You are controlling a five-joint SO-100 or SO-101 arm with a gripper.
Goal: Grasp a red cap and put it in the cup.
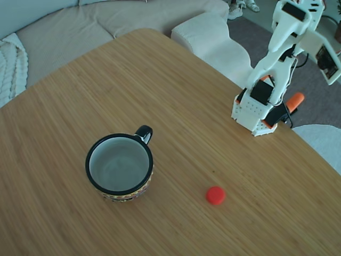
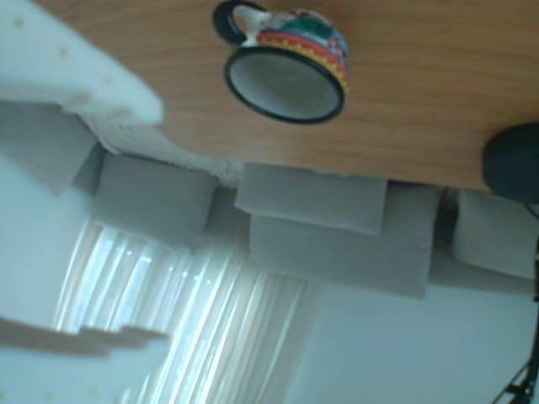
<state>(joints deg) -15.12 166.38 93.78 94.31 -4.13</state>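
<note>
In the fixed view, a wooden table [image 1: 176,96] filled most of the picture. The cup [image 1: 120,166] stood upright on it towards the lower left, its black rim circling a pale grey inside with nothing in it, its black handle pointing up and to the right, and a strip of the patterned band showing at its lower edge. The red cap [image 1: 216,195] lay flat on the bare wood to the right of the cup and a little lower, well apart from it and touched by nothing. The white arm [image 1: 279,58] rose from its base near the table's right edge, with orange parts at the base, folded up and away from both things. Its end effector could not be made out in this view, and its opening could not be told. A pale sofa [image 1: 80,26] lay beyond the table's far edge.

In the other view, the picture was upside down. The cup [image 2: 286,76] hung near the top on the wood, its mouth facing the camera and its colourful band plain. White blurred shapes [image 2: 67,67] crossed the left side; whether they were the end effector's fingers, and how they stood, could not be told. Nothing was held between them. The red cap did not show here. Grey cushions [image 2: 337,227] and a lit curtain [image 2: 194,320] filled the rest.
</note>
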